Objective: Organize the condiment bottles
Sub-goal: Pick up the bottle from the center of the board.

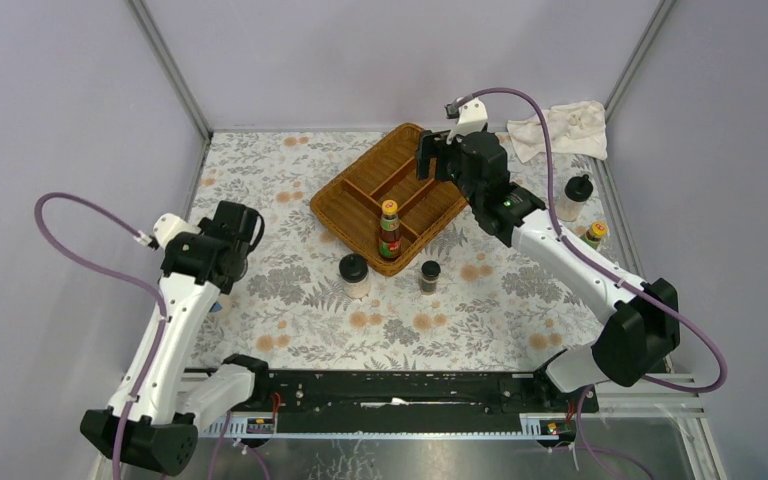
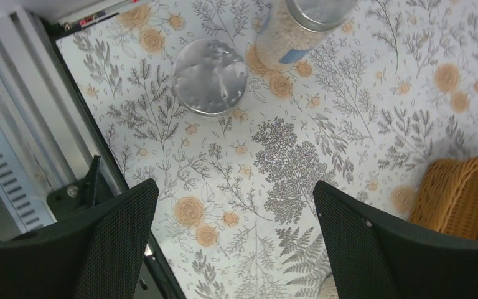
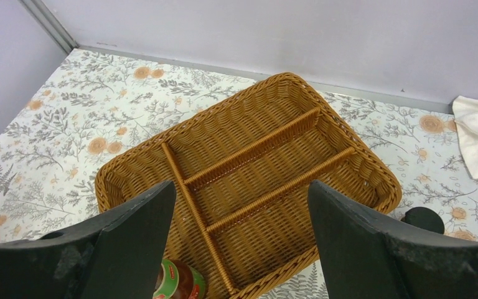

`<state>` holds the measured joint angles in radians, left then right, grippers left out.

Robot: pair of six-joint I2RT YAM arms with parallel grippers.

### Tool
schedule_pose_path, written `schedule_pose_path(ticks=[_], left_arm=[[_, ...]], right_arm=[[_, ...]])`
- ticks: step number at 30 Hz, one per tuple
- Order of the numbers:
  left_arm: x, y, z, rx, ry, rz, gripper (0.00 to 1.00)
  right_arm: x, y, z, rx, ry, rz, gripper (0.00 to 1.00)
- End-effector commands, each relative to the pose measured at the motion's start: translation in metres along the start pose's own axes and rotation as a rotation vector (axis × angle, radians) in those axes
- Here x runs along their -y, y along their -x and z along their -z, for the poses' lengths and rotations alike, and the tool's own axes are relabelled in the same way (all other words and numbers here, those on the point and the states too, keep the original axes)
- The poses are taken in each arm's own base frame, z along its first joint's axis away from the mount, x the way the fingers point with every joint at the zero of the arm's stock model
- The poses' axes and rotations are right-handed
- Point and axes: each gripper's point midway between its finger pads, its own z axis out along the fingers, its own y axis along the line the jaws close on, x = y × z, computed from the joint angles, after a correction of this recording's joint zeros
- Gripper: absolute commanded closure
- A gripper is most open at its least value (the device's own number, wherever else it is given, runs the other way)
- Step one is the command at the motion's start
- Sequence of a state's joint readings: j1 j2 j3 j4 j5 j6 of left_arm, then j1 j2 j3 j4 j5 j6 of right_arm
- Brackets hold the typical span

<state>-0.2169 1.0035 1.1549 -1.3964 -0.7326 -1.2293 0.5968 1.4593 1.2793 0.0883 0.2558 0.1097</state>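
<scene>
Your right gripper has its jaws well apart with nothing between them, poised above the wicker tray, which sits toward the far edge of the table. Under its left finger, a yellow-capped sauce bottle stands upright in the tray's crosswise end compartment. Just off the tray's near corner stand a black-lidded jar and a small dark jar, apart from each other. Near the right edge, close beside your right arm, stand a second black-lidded jar and a second yellow-capped bottle. A white cloth lies at the far right corner.

Your left gripper is spread wide and empty near the left edge. Two silver-topped shakers stand close by, hidden under that arm in the overhead view.
</scene>
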Motion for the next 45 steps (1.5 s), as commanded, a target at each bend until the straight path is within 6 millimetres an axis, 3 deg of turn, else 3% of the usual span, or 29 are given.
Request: schedule_pose_path(ticks=[1,10,15,20,28,45], left_arm=[[-0.017,0.001,-0.004,0.022,0.065,0.172,0.01],[-0.028,-0.010,-0.018,0.036,0.120,0.353,0.01],[-0.021,-0.015,-0.034,0.055,0.155,0.396,0.01],[-0.016,-0.003,-0.048,0.108,0.198,0.414,0.01],[-0.027,0.016,-0.065,0.156,0.249,0.450,0.01],[-0.033,0.013,-0.104,0.151,0.312,0.423,0.01]], right_arm=[[-0.003,0.005,-0.001,0.018,0.042,-0.009,0.15],[-0.006,0.000,0.001,0.016,0.069,-0.008,0.15],[-0.008,0.000,0.002,0.018,0.079,-0.012,0.15],[-0.007,-0.001,0.004,0.023,0.080,-0.006,0.15],[-0.007,-0.002,0.004,0.026,0.085,0.001,0.15],[-0.008,-0.008,0.002,0.019,0.098,0.005,0.14]])
